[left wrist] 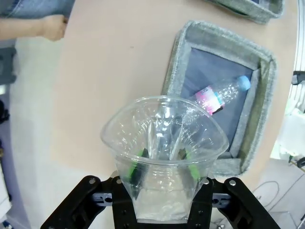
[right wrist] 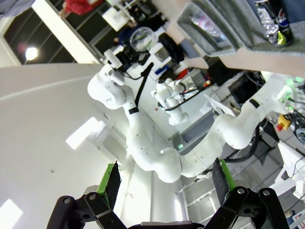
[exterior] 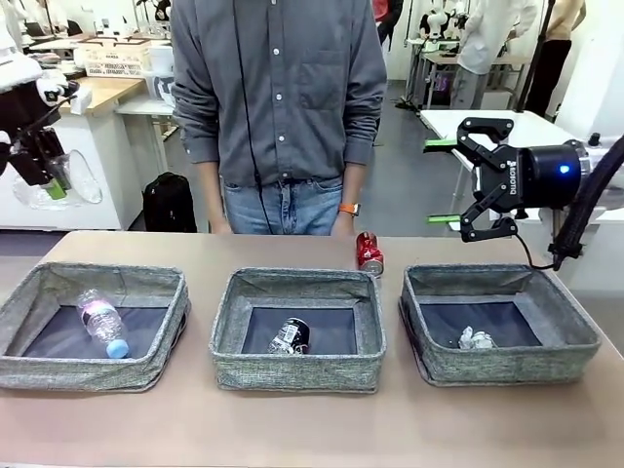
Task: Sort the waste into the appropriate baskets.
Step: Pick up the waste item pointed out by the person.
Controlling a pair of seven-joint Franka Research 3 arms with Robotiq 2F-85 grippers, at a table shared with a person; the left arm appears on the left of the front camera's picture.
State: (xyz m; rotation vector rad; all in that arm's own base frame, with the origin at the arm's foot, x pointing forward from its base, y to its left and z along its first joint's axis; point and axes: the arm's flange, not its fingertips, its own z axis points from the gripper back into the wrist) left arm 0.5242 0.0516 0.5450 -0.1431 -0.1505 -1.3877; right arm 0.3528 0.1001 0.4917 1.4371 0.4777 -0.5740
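Right end effector (exterior: 441,181): black links, green pads (exterior: 441,143), white Robotiq lettering, a blue light (exterior: 564,170) on the wrist, black cable (exterior: 585,210) behind. The person (exterior: 278,88): grey buttoned shirt, blue jeans, orange wristband (exterior: 348,208), dark cord down the front.

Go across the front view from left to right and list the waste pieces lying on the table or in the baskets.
In order: pink-label bottle → black-and-white can → red can → white-silver wad.
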